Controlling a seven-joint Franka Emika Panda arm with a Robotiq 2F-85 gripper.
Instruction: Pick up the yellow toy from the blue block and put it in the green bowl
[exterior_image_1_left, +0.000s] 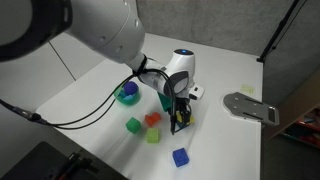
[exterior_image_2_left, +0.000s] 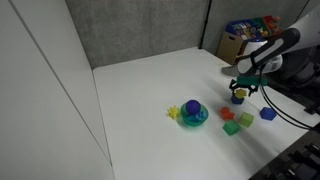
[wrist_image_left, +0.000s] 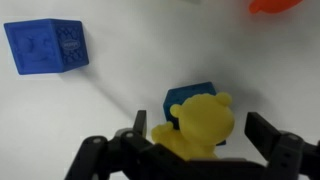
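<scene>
The yellow toy (wrist_image_left: 205, 122), shaped like a small bear, sits on the dark blue block (wrist_image_left: 188, 97) in the wrist view. My gripper (wrist_image_left: 198, 122) is open, with one finger on each side of the toy and a gap at both sides. In both exterior views the gripper (exterior_image_1_left: 180, 112) (exterior_image_2_left: 240, 90) is low over the table, and the blue block (exterior_image_2_left: 238, 98) shows just under it. The green bowl (exterior_image_1_left: 122, 98) (exterior_image_2_left: 196, 121) stands apart from the gripper, past the loose blocks, with a blue thing in it.
A royal-blue cube (wrist_image_left: 45, 45) (exterior_image_1_left: 180, 157) lies near the gripper. A red toy (exterior_image_1_left: 153, 119) and two green cubes (exterior_image_1_left: 132, 125) (exterior_image_1_left: 153, 136) lie between gripper and bowl. A grey flat object (exterior_image_1_left: 250, 107) lies at the table's side. A yellow-green piece (exterior_image_2_left: 175, 112) lies beside the bowl.
</scene>
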